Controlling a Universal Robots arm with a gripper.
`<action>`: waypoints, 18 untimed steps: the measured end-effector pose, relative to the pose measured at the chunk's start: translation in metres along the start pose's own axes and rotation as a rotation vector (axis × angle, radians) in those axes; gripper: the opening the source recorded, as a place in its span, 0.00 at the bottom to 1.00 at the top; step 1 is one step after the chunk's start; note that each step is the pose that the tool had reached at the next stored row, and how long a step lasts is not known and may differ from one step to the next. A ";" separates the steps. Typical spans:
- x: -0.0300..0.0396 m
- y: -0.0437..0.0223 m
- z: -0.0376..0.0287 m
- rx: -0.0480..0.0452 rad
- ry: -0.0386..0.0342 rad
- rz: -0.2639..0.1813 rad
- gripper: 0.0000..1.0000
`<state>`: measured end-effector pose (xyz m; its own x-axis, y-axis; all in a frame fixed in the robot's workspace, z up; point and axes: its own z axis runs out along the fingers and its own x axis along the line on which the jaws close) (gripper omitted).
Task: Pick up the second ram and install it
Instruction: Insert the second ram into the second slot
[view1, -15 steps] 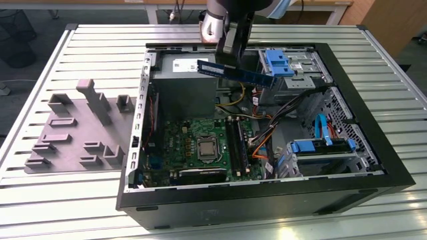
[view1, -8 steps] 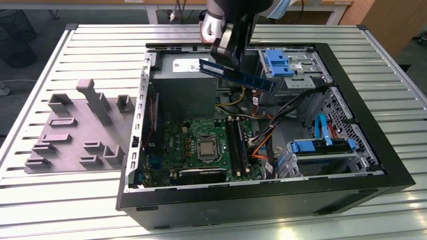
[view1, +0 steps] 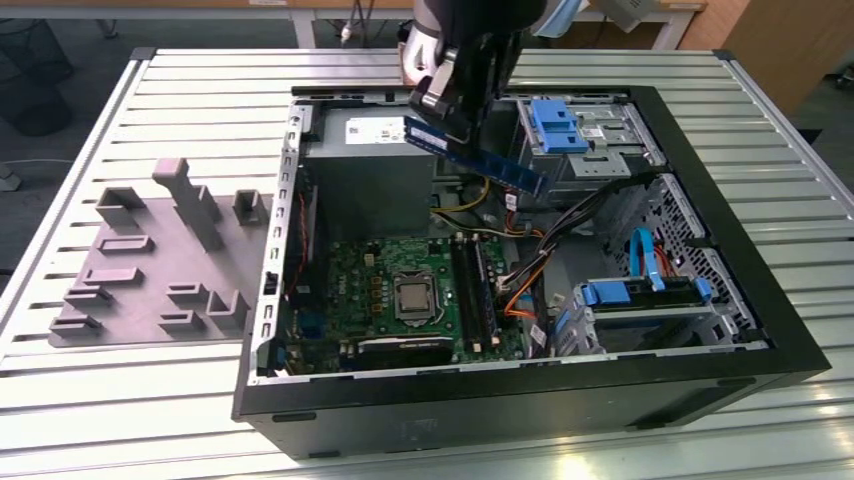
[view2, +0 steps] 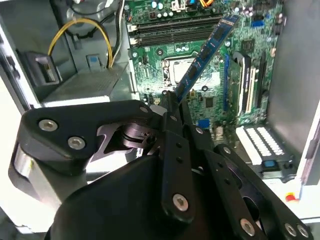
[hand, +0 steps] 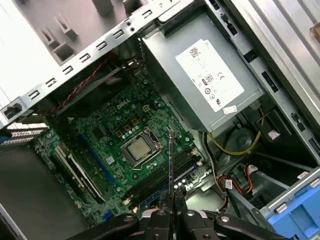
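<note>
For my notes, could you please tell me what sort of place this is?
Probably a robotics lab or workshop: an open computer case lies on a slatted metal table, beside a grey fixture block, with desk legs behind.

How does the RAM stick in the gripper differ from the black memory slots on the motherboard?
The RAM stick is blue and hangs tilted in the air above the case, while the memory slots are black and lie flat, fixed on the motherboard. The gripper clamps the stick; nothing touches the slots. Both are long and narrow.
</note>
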<state>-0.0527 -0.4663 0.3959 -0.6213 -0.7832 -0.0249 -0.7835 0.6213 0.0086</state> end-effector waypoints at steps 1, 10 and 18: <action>0.0000 0.0000 0.0004 0.0006 0.0001 0.018 0.14; 0.0001 0.0000 0.0042 0.0061 0.0004 0.183 0.14; 0.0002 -0.0001 0.0078 0.0107 0.0005 0.328 0.14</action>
<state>-0.0527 -0.4663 0.3881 -0.8405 -0.5414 -0.0220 -0.5416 0.8406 0.0056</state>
